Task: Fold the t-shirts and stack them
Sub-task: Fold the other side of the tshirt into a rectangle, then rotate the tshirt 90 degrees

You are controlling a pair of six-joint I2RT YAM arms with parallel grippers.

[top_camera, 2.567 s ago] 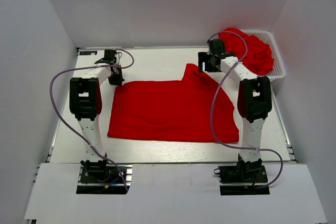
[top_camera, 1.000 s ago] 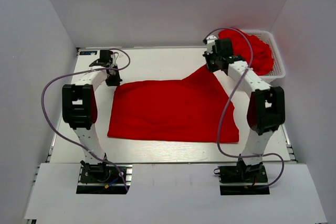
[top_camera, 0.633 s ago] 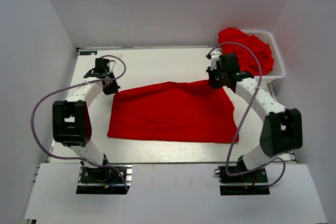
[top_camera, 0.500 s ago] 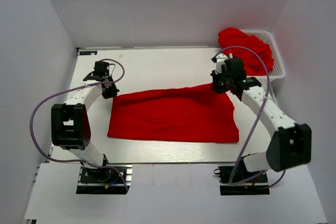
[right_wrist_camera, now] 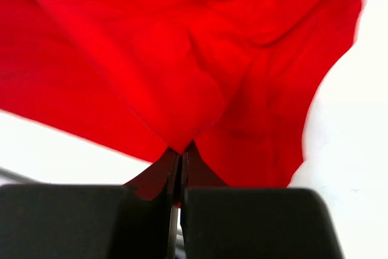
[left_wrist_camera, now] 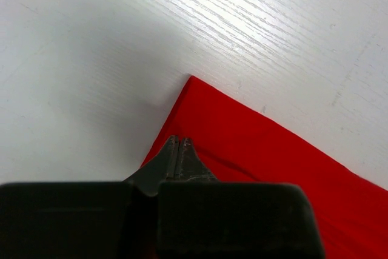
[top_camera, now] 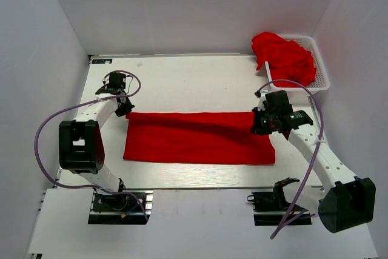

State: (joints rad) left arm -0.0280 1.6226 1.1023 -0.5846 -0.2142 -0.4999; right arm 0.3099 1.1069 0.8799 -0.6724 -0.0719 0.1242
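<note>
A red t-shirt point(top_camera: 194, 137) lies across the middle of the table as a wide, low band, its far edge doubled over toward me. My left gripper point(top_camera: 125, 108) is at the band's far-left corner, shut on the t-shirt point(left_wrist_camera: 254, 150). In the left wrist view its tips point(left_wrist_camera: 179, 141) meet on the cloth just behind the corner, which is held up off the table. My right gripper point(top_camera: 259, 127) is at the right end, shut on the t-shirt point(right_wrist_camera: 151, 59). There the cloth hangs in folds from the pinched tips point(right_wrist_camera: 180, 153).
A white basket point(top_camera: 322, 68) stands at the far right corner, holding a heap of red t-shirts point(top_camera: 285, 56). White walls close in the table on the left, far side and right. Purple cables loop from both arms.
Both grippers have come toward the near side, carrying the t-shirt's far edge with them. The raised right corner is held in the right gripper and the shirt is now a narrower band.
</note>
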